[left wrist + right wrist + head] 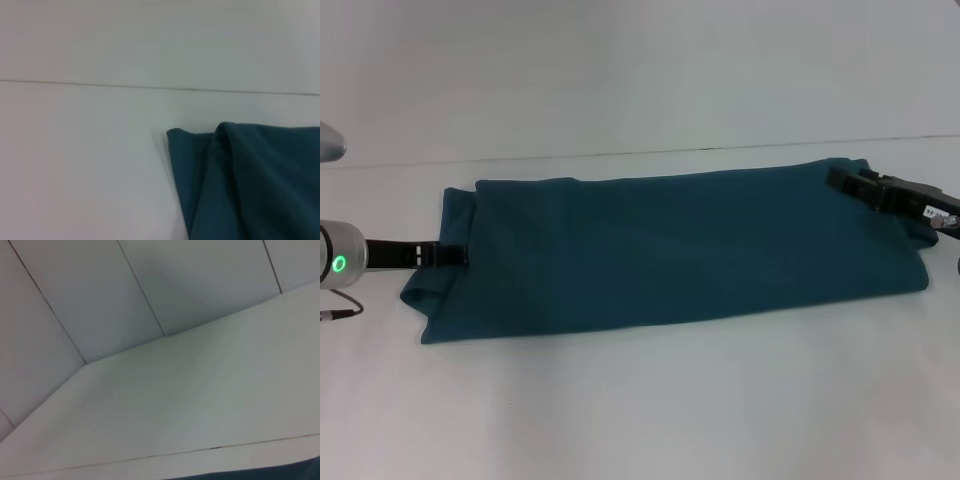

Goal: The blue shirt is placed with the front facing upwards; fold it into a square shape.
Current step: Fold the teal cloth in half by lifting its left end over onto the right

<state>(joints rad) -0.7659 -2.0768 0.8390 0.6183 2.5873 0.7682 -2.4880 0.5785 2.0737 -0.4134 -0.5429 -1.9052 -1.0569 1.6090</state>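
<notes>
The blue shirt (670,245) lies on the white table (650,400) as a long band folded lengthwise, running left to right. Its lettering and collar are hidden. My left gripper (455,255) is low at the shirt's left end, reaching over its edge. My right gripper (847,182) is at the shirt's far right corner, over the cloth. The left wrist view shows a folded corner of the shirt (250,180) on the table. The right wrist view shows only a thin strip of the shirt (270,473) at the picture's edge.
The table's far edge (620,155) meets a pale wall behind the shirt. Bare table surface lies in front of the shirt (650,420). A cable (340,310) hangs by my left wrist.
</notes>
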